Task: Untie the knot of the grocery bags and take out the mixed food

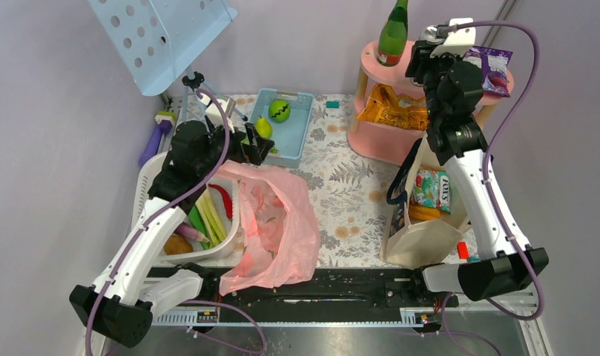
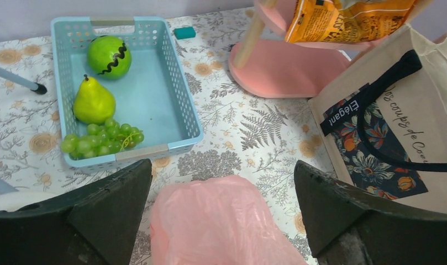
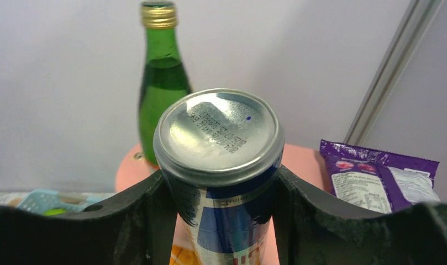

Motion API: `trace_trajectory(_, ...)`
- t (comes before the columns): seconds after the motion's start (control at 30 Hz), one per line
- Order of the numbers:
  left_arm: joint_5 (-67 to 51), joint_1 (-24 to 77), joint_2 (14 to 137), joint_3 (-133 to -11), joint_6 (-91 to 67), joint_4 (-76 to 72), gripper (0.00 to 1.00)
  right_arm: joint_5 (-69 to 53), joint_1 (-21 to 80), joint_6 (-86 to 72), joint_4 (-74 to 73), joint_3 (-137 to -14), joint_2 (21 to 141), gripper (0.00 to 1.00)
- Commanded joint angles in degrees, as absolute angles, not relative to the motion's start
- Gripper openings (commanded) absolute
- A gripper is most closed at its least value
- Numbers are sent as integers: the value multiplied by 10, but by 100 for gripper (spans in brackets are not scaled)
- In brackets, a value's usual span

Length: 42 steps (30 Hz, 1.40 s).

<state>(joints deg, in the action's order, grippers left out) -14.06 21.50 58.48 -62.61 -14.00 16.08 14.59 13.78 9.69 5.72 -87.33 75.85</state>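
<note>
The pink plastic bag lies open and slack at the table's front middle, and it also shows in the left wrist view. My left gripper is open high above the bag's far end, its jaws wide apart. The beige canvas tote stands at the right with a multicoloured snack packet in its mouth. My right gripper is shut on a silver-blue drink can, held over the pink stand's top. A pear lies in the blue basket. Leeks lie in the white basket.
The pink two-tier stand at the back right holds a green bottle, a purple packet and orange crisp packets. The blue basket also holds a small green watermelon and grapes. A tripod stands at the back left.
</note>
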Motion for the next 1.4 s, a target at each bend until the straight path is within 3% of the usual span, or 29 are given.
trace_trajectory(0.0,-131,203,576,-624,-139,136,99,100,94,77,188,-904,776,0)
trace_trajectory(0.67,-136,195,599,-625,-138,141,99,54,30,24,130,-1036,923,0)
trace_trajectory(0.97,-138,192,602,-624,-138,141,99,52,30,24,127,-1034,935,8)
trace_trajectory(1.13,-138,191,601,-624,-137,141,99,54,30,25,128,-1028,935,16)
trace_trajectory(1.37,-138,191,598,-621,-136,141,99,55,30,29,129,-1027,933,53)
